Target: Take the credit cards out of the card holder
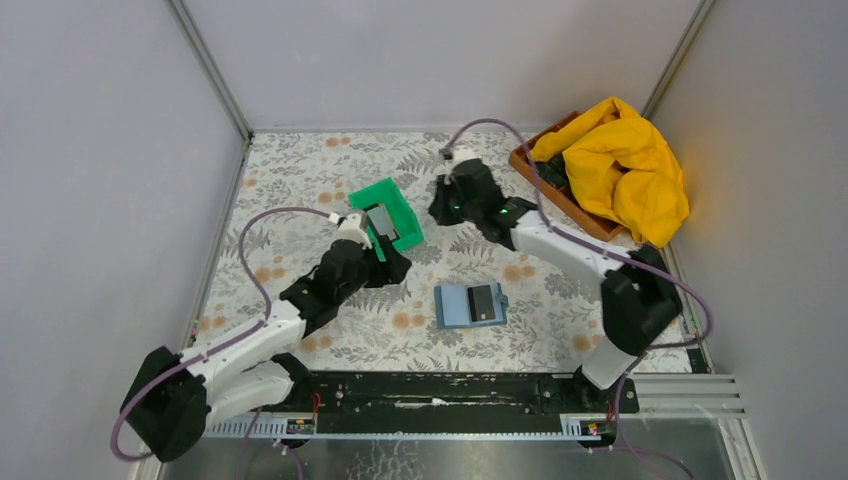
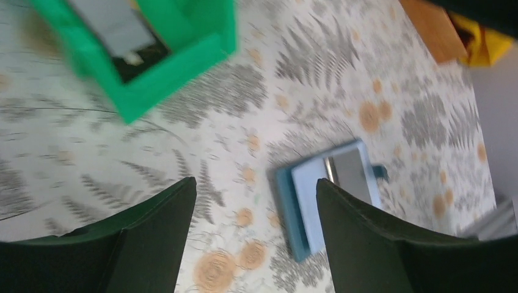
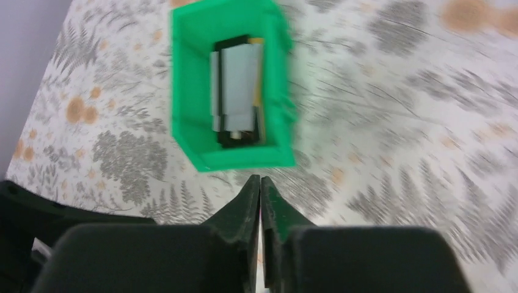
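Observation:
The steel-blue card holder (image 1: 455, 306) (image 2: 305, 201) lies open on the floral table, right of centre, with one dark grey credit card (image 1: 485, 302) (image 2: 352, 174) on its right panel. More credit cards (image 1: 383, 222) (image 3: 238, 85) (image 2: 113, 24) lie in the green tray (image 1: 400, 195) (image 3: 183, 91) (image 2: 177, 73). My left gripper (image 1: 392, 262) (image 2: 256, 181) hovers between the tray and the holder, open and empty. My right gripper (image 1: 440, 210) (image 3: 261, 180) is just right of the tray, shut with nothing showing between its fingertips.
A wooden tray (image 1: 545, 185) with a crumpled yellow cloth (image 1: 625, 165) on it sits at the back right corner. Grey walls close in the table on the left, back and right.

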### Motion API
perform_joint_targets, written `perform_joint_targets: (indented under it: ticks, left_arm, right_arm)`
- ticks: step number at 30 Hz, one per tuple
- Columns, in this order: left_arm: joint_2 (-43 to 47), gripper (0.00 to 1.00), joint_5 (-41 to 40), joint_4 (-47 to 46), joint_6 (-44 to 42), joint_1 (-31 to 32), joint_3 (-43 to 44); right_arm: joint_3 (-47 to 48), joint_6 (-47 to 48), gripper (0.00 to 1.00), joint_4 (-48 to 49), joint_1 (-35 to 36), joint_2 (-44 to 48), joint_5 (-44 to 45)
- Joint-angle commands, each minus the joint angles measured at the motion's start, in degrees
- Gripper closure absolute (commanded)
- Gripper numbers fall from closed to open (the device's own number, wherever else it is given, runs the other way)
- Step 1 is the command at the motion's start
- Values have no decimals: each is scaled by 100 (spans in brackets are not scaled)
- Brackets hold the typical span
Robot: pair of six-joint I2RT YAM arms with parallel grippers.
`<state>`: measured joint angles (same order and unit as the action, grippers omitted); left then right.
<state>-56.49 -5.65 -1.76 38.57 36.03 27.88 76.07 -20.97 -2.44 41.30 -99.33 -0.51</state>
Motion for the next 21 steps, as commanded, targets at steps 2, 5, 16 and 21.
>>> perform_joint_targets:
  ticks: [2,5,16,21]
  left_arm:
    - [-630,23,147,-936,-208,1072,511]
    - [-1216,33,282,-1309,-30,1492,610]
    - [-2651,26,1185,-2403,958,1982,710]
    - [-3067,25,1240,-2863,1227,2077,633]
  right_arm:
    - [-1544,-225,100,436,-517,1608,743]
    - [-2502,-396,100,265,-513,2285,599]
    - [-5101,-1182,100,-173,-264,4435,693]
    - [-5471,-1326,100,-238,-263,4770,629]
